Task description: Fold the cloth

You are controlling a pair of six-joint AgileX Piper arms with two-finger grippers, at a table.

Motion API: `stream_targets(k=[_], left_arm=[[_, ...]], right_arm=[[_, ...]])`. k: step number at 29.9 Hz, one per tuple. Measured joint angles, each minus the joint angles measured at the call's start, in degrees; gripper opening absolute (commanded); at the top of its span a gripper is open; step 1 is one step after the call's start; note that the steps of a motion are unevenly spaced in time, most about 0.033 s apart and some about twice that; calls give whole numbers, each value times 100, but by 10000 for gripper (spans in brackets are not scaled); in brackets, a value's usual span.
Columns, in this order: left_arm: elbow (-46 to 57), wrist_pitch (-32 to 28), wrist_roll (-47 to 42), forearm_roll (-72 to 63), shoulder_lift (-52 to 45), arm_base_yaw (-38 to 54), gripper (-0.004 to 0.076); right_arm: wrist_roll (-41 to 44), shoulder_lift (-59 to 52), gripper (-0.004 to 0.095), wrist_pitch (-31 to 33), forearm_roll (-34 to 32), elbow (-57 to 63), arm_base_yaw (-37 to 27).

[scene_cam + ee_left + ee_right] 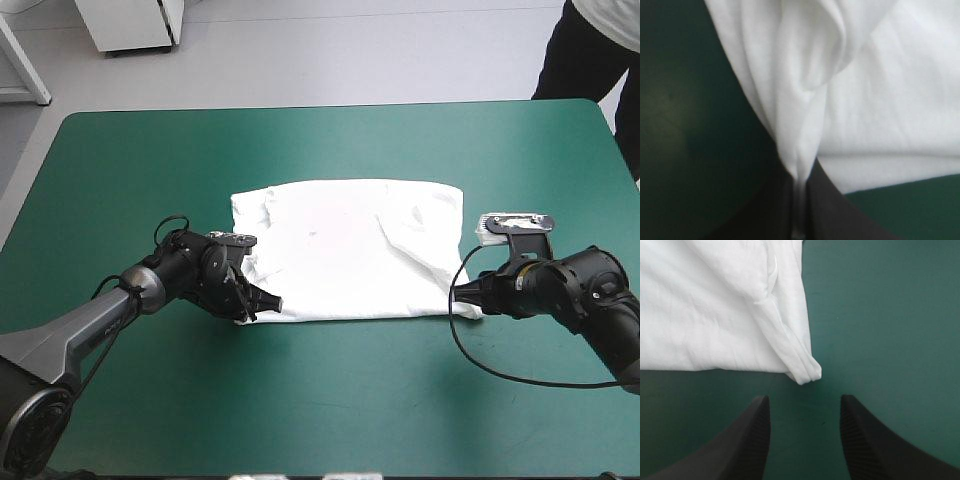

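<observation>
The white T-shirt (350,248) lies folded into a flat rectangle in the middle of the teal-green table. My left gripper (262,303) is at its near left corner, shut on the T-shirt. In the left wrist view a pinched ridge of T-shirt (805,125) runs down between the black fingers (827,210). My right gripper (462,292) is raised at the near right corner, open. In the right wrist view the layered corner of the T-shirt (807,371) lies just ahead of the gap between the fingers (757,437), apart from them.
Bare teal-green cover (330,400) surrounds the T-shirt on all sides, widest toward the left edge. A person's dark-clad legs (580,55) stand beyond the far right corner, off the table.
</observation>
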Motion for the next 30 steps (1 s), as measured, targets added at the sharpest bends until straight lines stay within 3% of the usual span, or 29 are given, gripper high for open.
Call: stream_targets(k=[6,15,22,30], left_arm=[[0,11,0,-7,0,0,-10],[-2,38,0,-12,0,0,-10],[-2,38,71,-12,0,0,-10],[-7,38,137,-12,0,0,-10]], right_arm=[[-78,663,472,608,6,-312,0],[-152,1951,473,669,73,-1040,-96],[-440,2454,473,425,382,-1040,-478],[-531,2664,468,-32,737,-525,-500]])
